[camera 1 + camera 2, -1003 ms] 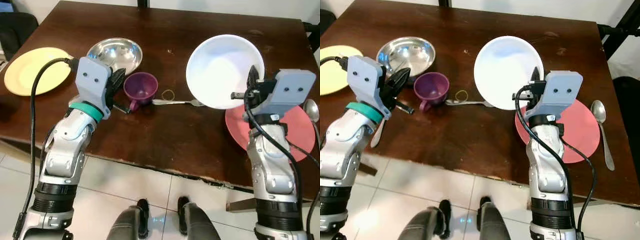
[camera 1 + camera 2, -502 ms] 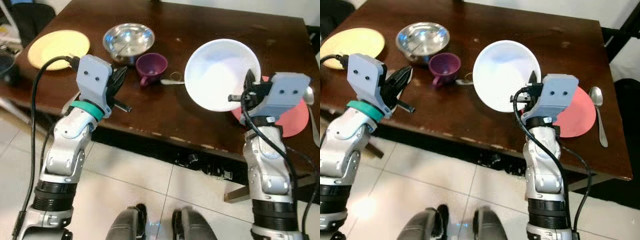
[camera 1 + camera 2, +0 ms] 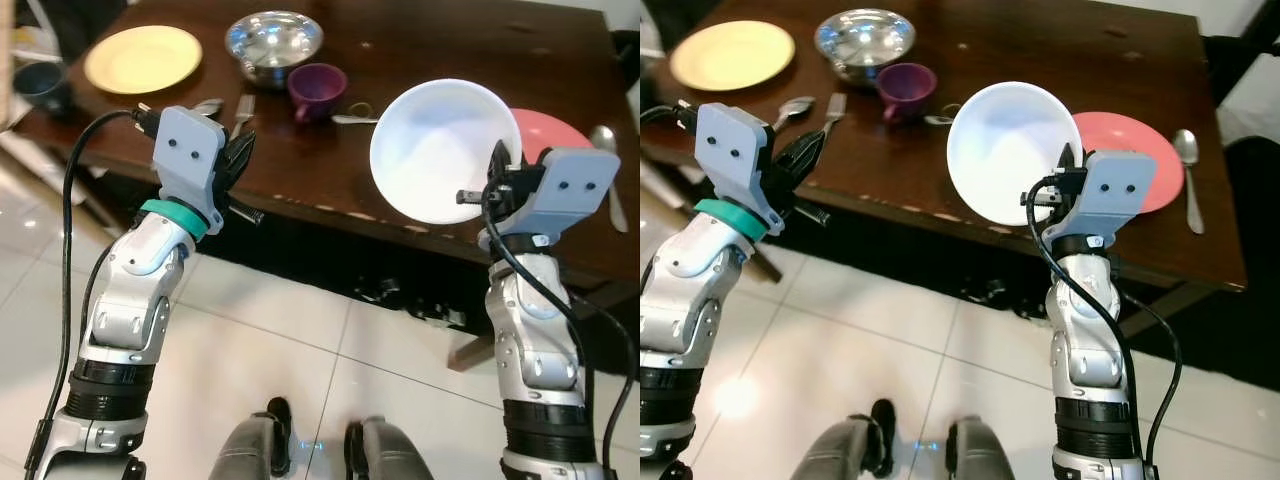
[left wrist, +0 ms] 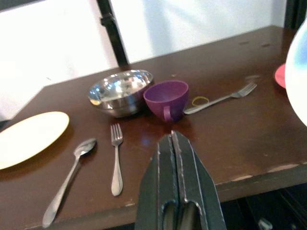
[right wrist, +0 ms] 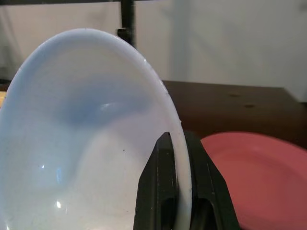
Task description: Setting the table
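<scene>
My right gripper [image 3: 499,166] is shut on the rim of a white bowl [image 3: 440,146], holding it tilted in the air over the near table edge. Behind the bowl a pink plate [image 3: 1132,143] lies on the dark wooden table [image 3: 430,45] with a spoon [image 3: 1189,176] to its right. My left gripper [image 3: 240,152] is shut with nothing in it, off the table's near left corner. On the table sit a purple cup [image 4: 167,99], a steel bowl [image 4: 120,91], a yellow plate [image 3: 143,58], a fork [image 4: 115,158], a spoon [image 4: 67,179] and a second fork [image 4: 221,97].
A yellow rubber band [image 4: 200,101] lies next to the purple cup. White tiled floor [image 3: 280,350] lies below me, and a table leg stands under the right side. A dark chair [image 3: 1245,45] is at the far right.
The view has pulled back from the table; its near edge now sits higher in the picture. Both grippers stay shut, the right one keeping the white bowl.
</scene>
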`<state>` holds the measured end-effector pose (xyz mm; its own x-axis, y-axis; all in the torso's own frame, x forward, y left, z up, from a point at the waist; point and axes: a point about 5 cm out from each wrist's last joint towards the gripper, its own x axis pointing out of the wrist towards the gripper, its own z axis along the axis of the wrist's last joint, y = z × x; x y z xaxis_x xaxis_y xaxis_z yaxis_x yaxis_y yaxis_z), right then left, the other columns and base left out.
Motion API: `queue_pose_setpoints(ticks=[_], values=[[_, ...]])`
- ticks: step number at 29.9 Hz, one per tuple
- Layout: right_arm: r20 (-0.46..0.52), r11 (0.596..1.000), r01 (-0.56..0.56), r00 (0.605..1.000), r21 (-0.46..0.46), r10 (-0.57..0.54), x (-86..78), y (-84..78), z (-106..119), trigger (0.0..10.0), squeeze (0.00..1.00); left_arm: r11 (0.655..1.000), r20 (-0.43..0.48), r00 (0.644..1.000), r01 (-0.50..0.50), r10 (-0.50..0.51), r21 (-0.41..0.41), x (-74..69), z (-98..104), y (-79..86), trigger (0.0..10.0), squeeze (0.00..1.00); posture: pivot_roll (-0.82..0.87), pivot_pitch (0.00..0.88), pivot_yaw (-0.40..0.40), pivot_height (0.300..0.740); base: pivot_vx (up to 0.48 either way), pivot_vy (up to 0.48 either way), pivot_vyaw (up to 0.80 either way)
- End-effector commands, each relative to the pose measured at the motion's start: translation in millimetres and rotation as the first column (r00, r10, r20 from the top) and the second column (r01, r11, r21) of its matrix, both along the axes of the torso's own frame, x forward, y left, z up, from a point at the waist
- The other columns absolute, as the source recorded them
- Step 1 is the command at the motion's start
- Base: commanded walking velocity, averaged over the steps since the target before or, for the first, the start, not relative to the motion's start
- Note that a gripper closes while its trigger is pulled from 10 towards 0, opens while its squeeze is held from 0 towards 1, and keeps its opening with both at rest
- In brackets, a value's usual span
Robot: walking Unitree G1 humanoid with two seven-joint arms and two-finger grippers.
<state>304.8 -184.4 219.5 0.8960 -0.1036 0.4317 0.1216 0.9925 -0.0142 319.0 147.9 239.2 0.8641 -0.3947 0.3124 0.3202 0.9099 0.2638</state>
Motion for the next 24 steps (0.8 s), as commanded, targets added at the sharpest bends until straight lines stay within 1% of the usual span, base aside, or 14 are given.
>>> queue_pose_setpoints(ticks=[1,24], values=[[0.001,1.0,0.014,1.0,0.003,-0.014,-2.2,-3.0,-2.0,10.0,0.0,1.0,-0.014,1.0,0.006,-0.006,0.003,-0.3,-4.0,-0.3,10.0,0.0,-0.05,0.142,0.098,0.74,-0.27,0.0,0.0],[0.002,1.0,0.017,1.0,0.003,-0.017,-1.5,-3.2,-3.1,10.0,0.0,1.0,-0.011,1.0,0.02,-0.02,0.007,1.0,-3.2,-1.9,10.0,0.0,-0.05,0.13,0.103,0.74,-0.271,0.0,0.0]])
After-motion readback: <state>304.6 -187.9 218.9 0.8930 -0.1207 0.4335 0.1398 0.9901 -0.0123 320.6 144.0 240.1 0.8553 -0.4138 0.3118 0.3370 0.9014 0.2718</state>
